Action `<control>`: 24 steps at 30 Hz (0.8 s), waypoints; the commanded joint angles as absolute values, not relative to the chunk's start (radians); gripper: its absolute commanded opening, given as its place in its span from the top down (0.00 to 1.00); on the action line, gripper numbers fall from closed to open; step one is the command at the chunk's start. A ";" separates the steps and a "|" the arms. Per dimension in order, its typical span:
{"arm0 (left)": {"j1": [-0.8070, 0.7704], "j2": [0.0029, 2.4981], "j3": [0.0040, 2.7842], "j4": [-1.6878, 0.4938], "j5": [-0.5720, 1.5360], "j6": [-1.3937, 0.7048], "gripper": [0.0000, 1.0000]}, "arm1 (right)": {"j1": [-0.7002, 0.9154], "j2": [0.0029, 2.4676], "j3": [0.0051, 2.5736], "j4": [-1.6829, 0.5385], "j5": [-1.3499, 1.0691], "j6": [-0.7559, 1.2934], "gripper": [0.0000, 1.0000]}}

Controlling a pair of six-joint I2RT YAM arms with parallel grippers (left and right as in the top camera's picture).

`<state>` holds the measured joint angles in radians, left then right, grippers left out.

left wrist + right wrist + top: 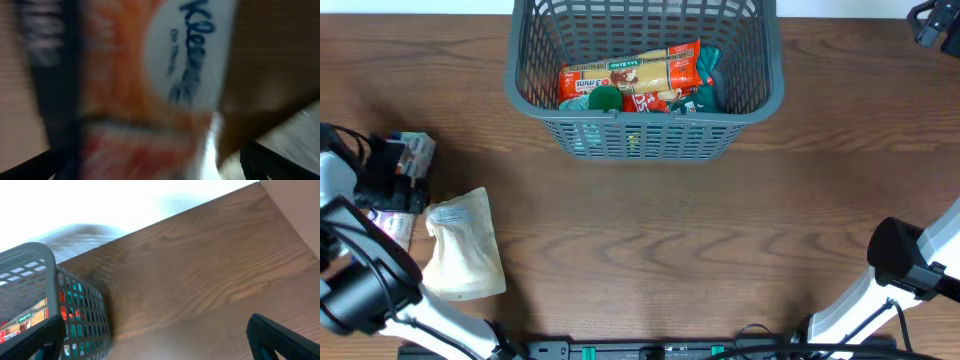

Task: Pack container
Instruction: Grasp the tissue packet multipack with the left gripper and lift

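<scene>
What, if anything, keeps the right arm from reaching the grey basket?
Probably nothing, so yes: the right hand is open beside the basket, with only bare table between them.

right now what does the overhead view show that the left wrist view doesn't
Only the overhead shows the grey basket holding an orange packet, and a beige pouch lying at the left of the table. Only the left wrist shows a blurred close-up of an orange and white packet with Kleenex lettering; I cannot pick it out for sure in the overhead. Both share the brown wooden table.
</scene>
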<state>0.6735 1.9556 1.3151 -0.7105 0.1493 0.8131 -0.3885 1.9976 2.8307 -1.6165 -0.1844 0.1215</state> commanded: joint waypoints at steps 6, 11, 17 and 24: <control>0.678 2.035 1.312 -0.694 0.157 0.788 0.02 | -0.385 1.990 2.834 -1.636 -0.191 0.108 0.01; 0.677 2.027 1.315 -0.702 0.158 0.773 0.34 | -0.385 1.990 2.834 -1.645 -0.191 0.108 0.01; 0.648 1.941 1.345 -0.701 0.176 0.672 0.87 | -0.384 1.990 2.834 -1.666 -0.191 0.107 0.01; 0.567 1.730 1.504 -0.807 0.176 0.577 0.94 | -0.384 1.990 2.834 -1.688 -0.192 0.107 0.01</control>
<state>0.6037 1.8675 1.3853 -0.7883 0.1551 0.6323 -0.3889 1.9976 2.8307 -1.6836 -0.1852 0.1211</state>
